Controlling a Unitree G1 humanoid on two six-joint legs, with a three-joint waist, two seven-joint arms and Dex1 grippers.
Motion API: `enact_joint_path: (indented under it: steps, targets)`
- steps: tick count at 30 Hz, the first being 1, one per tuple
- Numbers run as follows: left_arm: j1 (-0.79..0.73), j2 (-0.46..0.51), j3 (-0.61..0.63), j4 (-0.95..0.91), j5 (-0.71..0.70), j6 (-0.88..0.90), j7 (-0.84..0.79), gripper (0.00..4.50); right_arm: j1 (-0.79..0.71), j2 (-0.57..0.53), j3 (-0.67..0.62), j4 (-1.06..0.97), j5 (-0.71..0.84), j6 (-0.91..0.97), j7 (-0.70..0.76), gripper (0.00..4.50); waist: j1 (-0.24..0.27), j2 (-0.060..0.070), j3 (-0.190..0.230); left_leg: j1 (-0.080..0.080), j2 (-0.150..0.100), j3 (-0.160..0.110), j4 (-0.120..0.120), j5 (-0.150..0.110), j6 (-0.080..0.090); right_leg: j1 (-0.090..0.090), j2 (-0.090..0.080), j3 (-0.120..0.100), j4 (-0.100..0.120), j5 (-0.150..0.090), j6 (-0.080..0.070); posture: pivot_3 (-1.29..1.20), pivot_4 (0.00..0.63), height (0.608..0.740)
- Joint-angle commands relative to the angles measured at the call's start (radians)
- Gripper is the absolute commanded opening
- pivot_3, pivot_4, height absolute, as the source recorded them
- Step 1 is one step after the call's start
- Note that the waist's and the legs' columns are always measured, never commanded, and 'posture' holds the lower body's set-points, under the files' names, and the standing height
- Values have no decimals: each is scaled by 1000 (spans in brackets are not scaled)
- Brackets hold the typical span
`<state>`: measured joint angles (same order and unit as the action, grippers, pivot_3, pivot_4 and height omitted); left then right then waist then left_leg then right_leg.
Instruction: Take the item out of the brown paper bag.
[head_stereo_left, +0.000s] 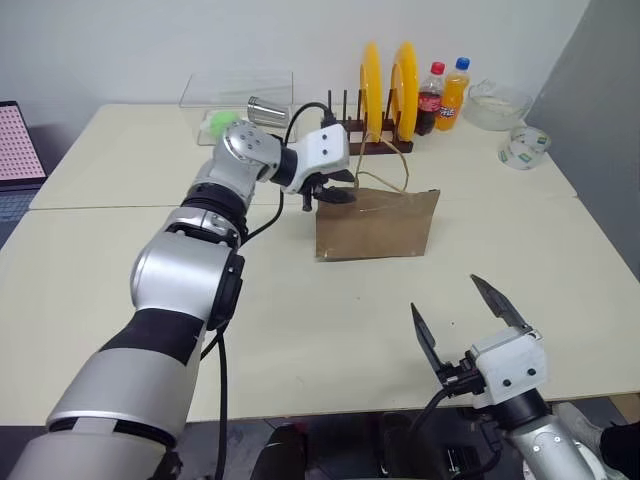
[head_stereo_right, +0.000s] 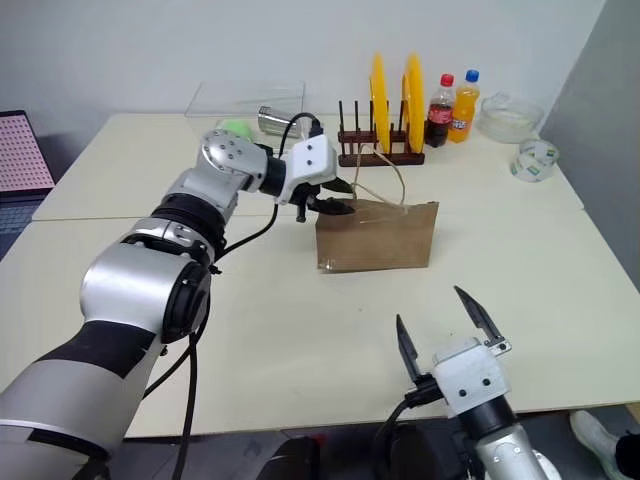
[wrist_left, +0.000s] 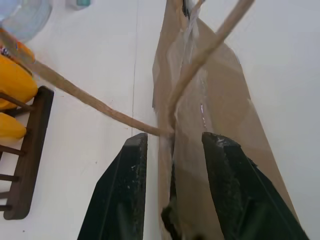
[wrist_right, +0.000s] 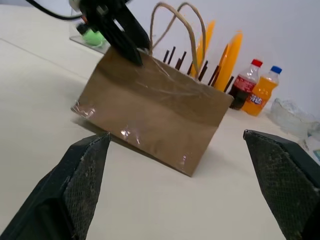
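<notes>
Thin paper bag, standing up on the counter

The brown paper bag (head_stereo_left: 377, 224) looks light and bendy; the left end effector (head_stereo_left: 335, 191) sits part-open over its top edge, the right end effector (head_stereo_left: 470, 318) is spread wide, the item is hidden

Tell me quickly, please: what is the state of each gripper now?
Left gripper: partly open, fingers on either side of the brown paper bag's top edge; a grip cannot be told.
Right gripper: wide open, holding nothing.
</notes>
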<state>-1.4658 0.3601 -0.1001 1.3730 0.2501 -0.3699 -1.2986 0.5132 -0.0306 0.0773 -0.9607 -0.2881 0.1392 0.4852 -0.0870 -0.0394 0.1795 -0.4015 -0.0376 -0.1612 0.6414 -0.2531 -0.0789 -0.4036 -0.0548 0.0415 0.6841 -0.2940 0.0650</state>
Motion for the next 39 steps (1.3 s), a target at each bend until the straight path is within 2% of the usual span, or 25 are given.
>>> enact_joint_path:
  steps: [1, 2, 5, 9, 12, 15, 18, 22, 26, 27, 29, 36, 39]
  targets:
    - [-5, 34, 41, -47, -56, 11, -65, 1808, -191, -71, -100, -86, 107, 79, 39, 4500, -5, -8, -2, 0, 0, 0, -1, 0, 0, 0, 0, 0, -3, 0, 0, 0, 150, 740]
    - [-2, 41, 46, -49, -62, 15, -73, 1808, -226, -90, -113, -86, 124, 114, 44, 4500, -8, -12, -2, -1, 0, 0, -1, 0, 0, 0, 0, 0, -4, 1, 1, 0, 150, 740]
    - [33, 74, 78, -83, -118, 39, -148, 1808, -303, -201, -211, -86, 267, 188, 99, 4500, 2, -3, -3, -1, -5, 1, 3, -5, -1, -1, -7, -1, -4, 1, 2, 0, 150, 740]
    - [76, 112, 99, -130, -168, 86, -213, 1808, -436, -325, -270, -86, 470, 336, 124, 4500, 5, -2, -2, 0, -4, 1, 3, -5, -1, -1, -6, -4, 1, 0, 3, 0, 150, 740]
    - [143, 147, 120, -204, -216, 137, -244, 1808, -518, -429, -349, -86, 637, 442, 132, 4500, 8, -1, -2, 3, -4, 2, 6, -6, 4, 1, -7, -2, 10, 0, 3, 0, 150, 740]
    - [225, 175, 135, -322, -260, 194, -245, 1808, -560, -499, -421, -82, 741, 516, 121, 4500, 9, -1, -2, 9, -3, 2, 7, -6, 5, 6, -6, -2, 14, 1, 3, 0, 150, 740]
    - [366, 197, 159, -571, -327, 323, -207, 1808, -572, -550, -491, -50, 824, 570, 103, 4500, 8, 1, -3, 13, -2, 1, 7, -6, 5, 9, -4, -2, 13, 0, 3, 0, 150, 740]
    - [657, 204, 205, -1112, -448, 608, -66, 1808, -628, -587, -561, 39, 916, 624, 64, 4500, 4, 1, -3, 13, -1, 1, 6, -6, 5, 9, -4, 1, 13, 1, 3, 0, 150, 740]
    - [924, 193, 247, -1557, -556, 867, 119, 1808, -656, -679, -540, 158, 892, 575, 125, 4500, 12, 1, -3, 14, -1, 2, 6, -6, 5, 10, -6, 2, 12, 1, 3, 0, 150, 740]
    - [977, 193, 251, -1630, -578, 906, 150, 2079, -668, -691, -529, 186, 888, 558, 135, 4500, 13, 2, -3, 15, -1, 2, 6, -6, 5, 11, -6, 2, 12, 1, 3, 0, 150, 740]
    - [1063, 191, 256, -1733, -606, 950, 210, 2349, -693, -704, -509, 234, 882, 532, 139, 4500, 19, 3, -4, 20, -1, 4, 5, -6, 5, 15, -6, 2, 10, 0, 3, 0, 150, 740]
    - [1179, 176, 258, -1874, -648, 973, 375, 4456, -802, -761, -372, 421, 789, 424, 193, 4500, 37, 4, -5, 21, -2, 6, 5, -6, 5, 17, -5, 2, 8, 1, 3, 0, 150, 740]
    - [1187, 193, 248, -1878, -658, 960, 391, 4482, -892, -772, -297, 527, 735, 416, 193, 4500, 37, 4, -5, 21, -1, 6, 4, -6, 5, 17, -5, 2, 6, 1, 3, 0, 150, 740]
